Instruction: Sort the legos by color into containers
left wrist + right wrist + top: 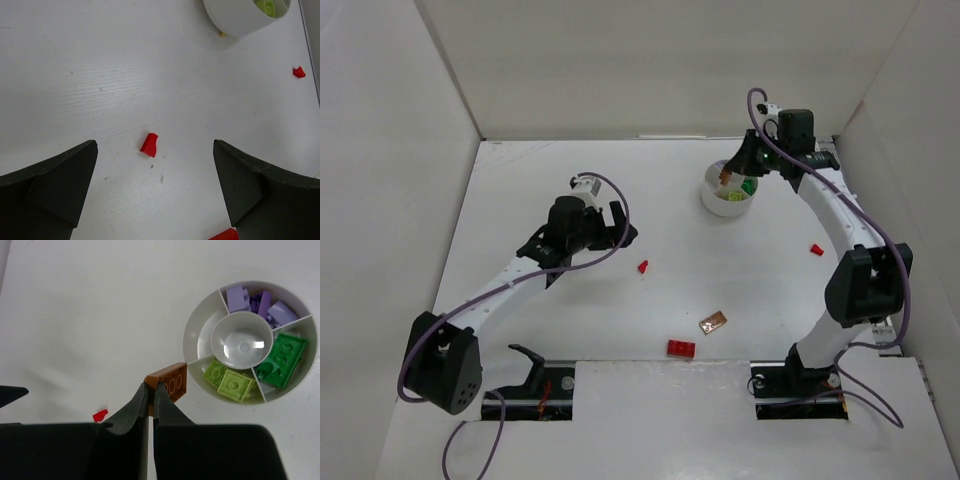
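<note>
**Left.** Your left gripper hangs empty, jaws spread to their widest, over the small red lego. The lego lies on the table almost centred between the jaws, a shade toward the left finger. Its long axis runs across the closing line, so a straight descent looks enough.

**Right.** Your right gripper is pinched tight on an orange-brown lego at the rim of the white dish, beside the lime legos (the bare wedge lies just up and right in the wrist view).
</note>
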